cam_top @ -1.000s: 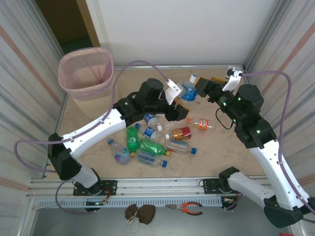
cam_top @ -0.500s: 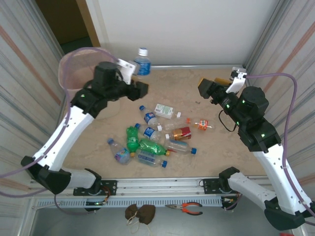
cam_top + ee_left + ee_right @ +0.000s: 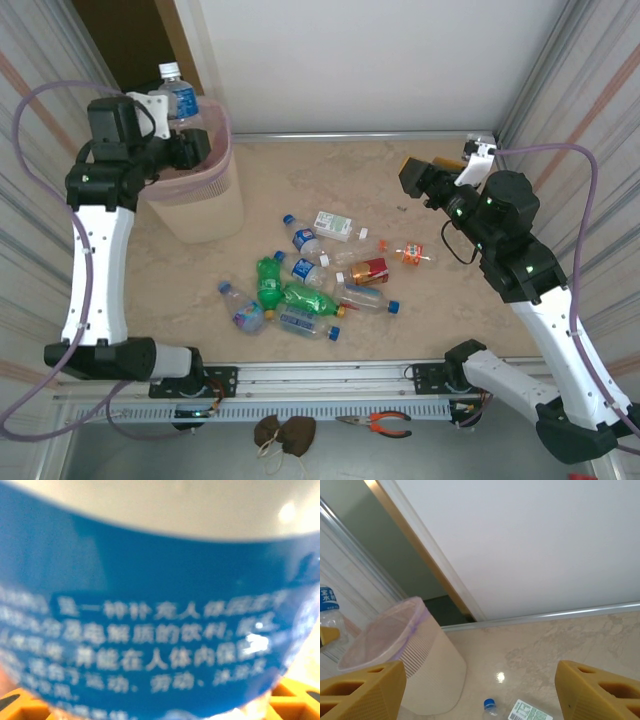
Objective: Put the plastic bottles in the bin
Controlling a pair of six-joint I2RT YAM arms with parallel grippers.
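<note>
Entry: plastic bottles, bin. Left wrist view: held bottle (image 3: 150, 630) close up, blue label with white print, orange pads (image 3: 295, 700) at the lower corners. Top view: left gripper (image 3: 185, 125) clamped on the held bottle (image 3: 180, 98), upright, cap up, above the far rim of the bin (image 3: 215, 195). Half a second ago it hung off the bin's right side. Right gripper (image 3: 420, 180) spread wide, holding nothing, little changed. Loose bottles (image 3: 310, 280) clustered mid-table (image 3: 440, 300). Right wrist view: bin (image 3: 430, 655) with liner (image 3: 415, 625); its contents cannot be told.
</note>
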